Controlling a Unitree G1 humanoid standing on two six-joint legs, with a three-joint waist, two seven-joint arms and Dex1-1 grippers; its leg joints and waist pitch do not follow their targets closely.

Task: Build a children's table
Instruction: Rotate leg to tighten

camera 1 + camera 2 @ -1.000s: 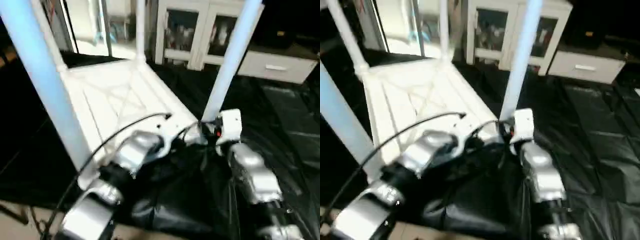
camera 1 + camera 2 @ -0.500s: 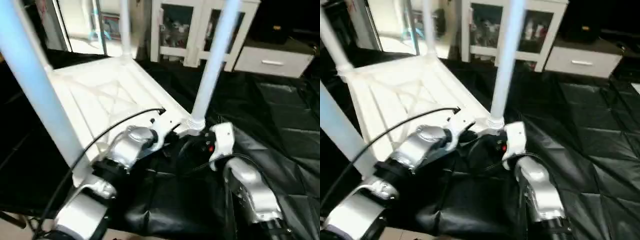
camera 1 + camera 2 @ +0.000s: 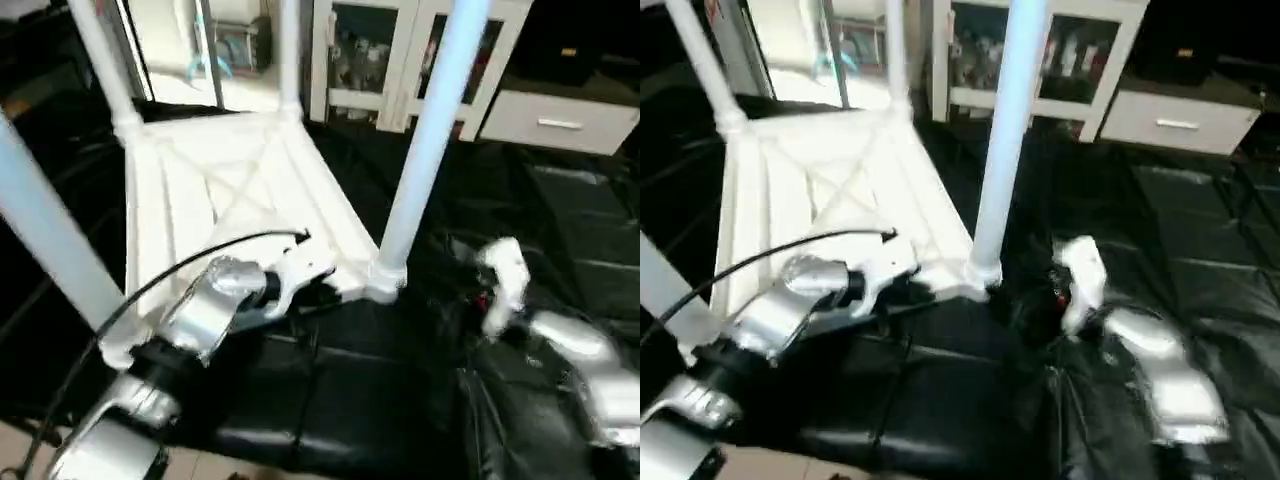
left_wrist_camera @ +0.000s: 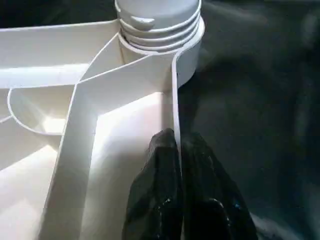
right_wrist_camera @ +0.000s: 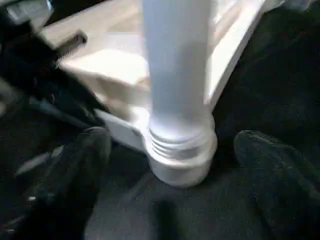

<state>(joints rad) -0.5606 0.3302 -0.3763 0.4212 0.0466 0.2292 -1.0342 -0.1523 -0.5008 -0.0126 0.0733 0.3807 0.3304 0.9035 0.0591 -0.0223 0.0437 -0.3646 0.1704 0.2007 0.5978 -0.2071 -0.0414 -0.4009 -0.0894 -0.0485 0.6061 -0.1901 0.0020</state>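
Four legs (image 3: 425,150) stand up from the upside-down top (image 3: 235,195) on the black mat (image 3: 560,230), the near one seated in its socket (image 5: 182,160). Left gripper (image 4: 178,145) pinches the top's rim; right gripper (image 5: 172,150) gapes wide around that leg, gripping nothing. What's left looks like flipping it upright.

Support surface is a thin black plastic mat (image 3: 560,250) with wrinkles and fold creases, spread over the floor; a strip of pale bare floor (image 3: 840,465) shows at its near edge. Lying directly on the mat, upside down, is the white plastic rectangular table top (image 3: 230,200), ribbed X-braced underside facing up, with white tapered tube legs (image 3: 425,140) standing upright in its round corner sockets. At the mat's far edge stands a white glass-door cabinet (image 3: 390,60) beside a low white drawer unit (image 3: 555,125).
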